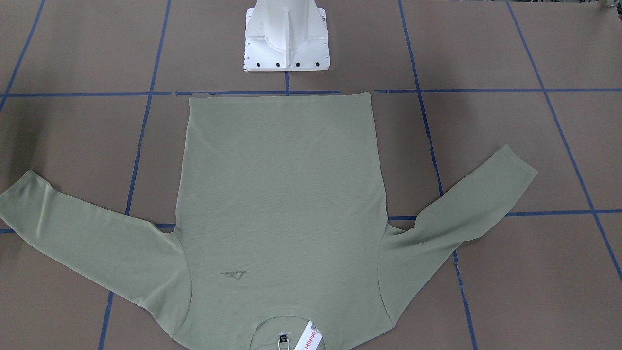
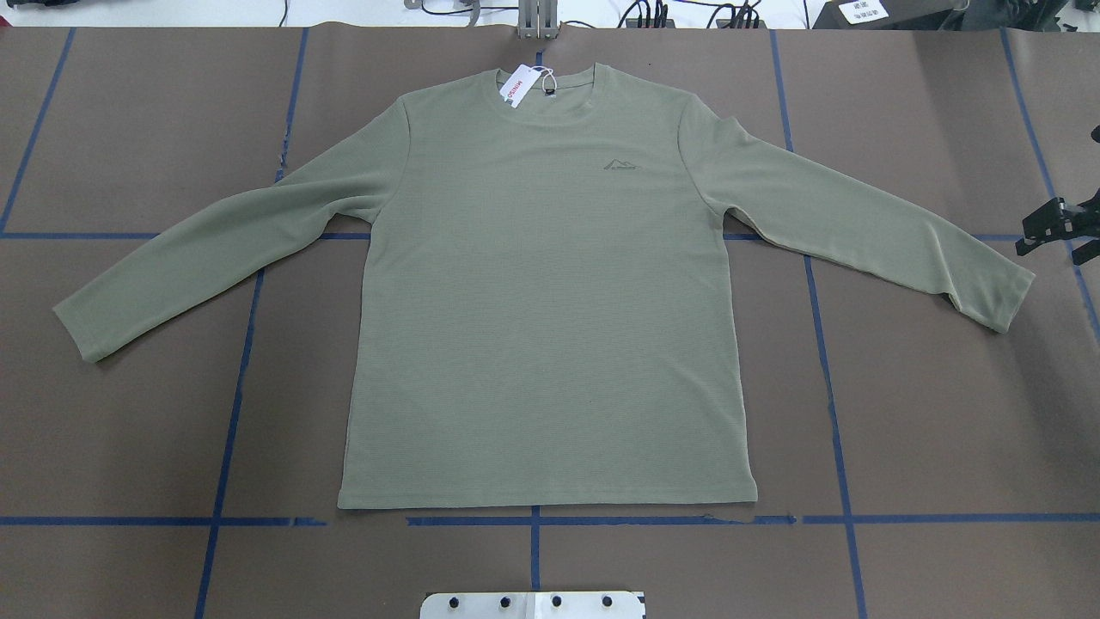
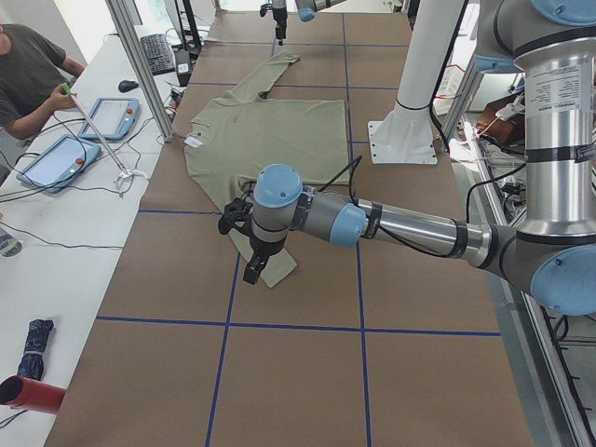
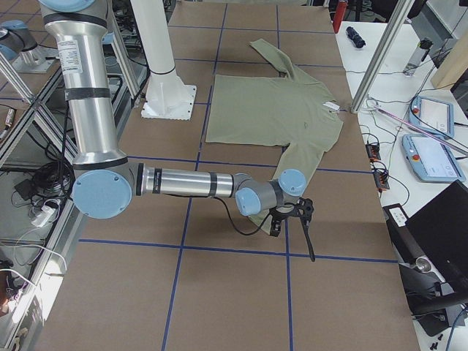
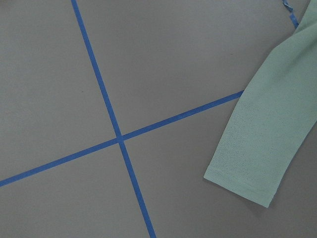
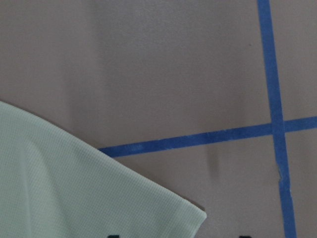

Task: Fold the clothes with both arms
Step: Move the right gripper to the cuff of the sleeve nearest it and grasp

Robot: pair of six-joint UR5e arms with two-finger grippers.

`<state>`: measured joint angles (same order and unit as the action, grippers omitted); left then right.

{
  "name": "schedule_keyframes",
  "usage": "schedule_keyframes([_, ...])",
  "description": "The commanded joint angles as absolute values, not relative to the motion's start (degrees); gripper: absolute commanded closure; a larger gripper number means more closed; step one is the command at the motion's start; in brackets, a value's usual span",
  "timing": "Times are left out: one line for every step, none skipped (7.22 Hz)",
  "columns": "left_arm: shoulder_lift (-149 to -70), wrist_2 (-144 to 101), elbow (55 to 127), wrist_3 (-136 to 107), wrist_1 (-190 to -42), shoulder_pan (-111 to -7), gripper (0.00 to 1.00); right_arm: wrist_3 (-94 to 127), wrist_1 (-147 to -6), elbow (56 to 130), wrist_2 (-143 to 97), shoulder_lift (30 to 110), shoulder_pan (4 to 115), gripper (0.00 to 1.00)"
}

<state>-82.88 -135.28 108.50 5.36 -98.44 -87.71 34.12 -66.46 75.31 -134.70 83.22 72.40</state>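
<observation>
While the shirt (image 2: 550, 327) lies flat, front up, mid-table (image 2: 129, 430), its sleeves angle out to both sides, with a tag (image 2: 516, 86) at the collar. The left gripper (image 3: 253, 265) hangs by one cuff and the right gripper (image 2: 1059, 225) sits near the other, at the overhead frame's right edge. The right one is spread open; whether the left is spread cannot be told.

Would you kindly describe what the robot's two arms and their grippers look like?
Both the left arm and the right arm are silver tubes with grey joints, light-blue round end caps and a white printed label on the upright section. Black cables loop near each wrist. The left gripper and right gripper are black.
</observation>
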Motion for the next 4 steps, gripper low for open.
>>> schedule_keyframes([-82.88,-135.35,108.81,5.36,-98.44,-87.71,0.00,42.75,-58.56,71.10,-134.56,83.06,70.94,0.18])
schedule_keyframes([-82.97,-135.26,108.81,5.36,-98.44,-87.71,0.00,44.37,-57.93,70.67,-134.56,83.14,70.58,0.19])
schedule_keyframes([-82.97,-135.26,108.90,5.36,-98.52,-87.71,0.00,44.65,-57.40,70.66,-134.56,83.32,70.49,0.22])
schedule_keyframes([-82.97,-135.26,108.81,5.45,-98.53,-87.71,0.00,44.56,-57.39,70.40,-134.56,83.49,70.49,0.23])
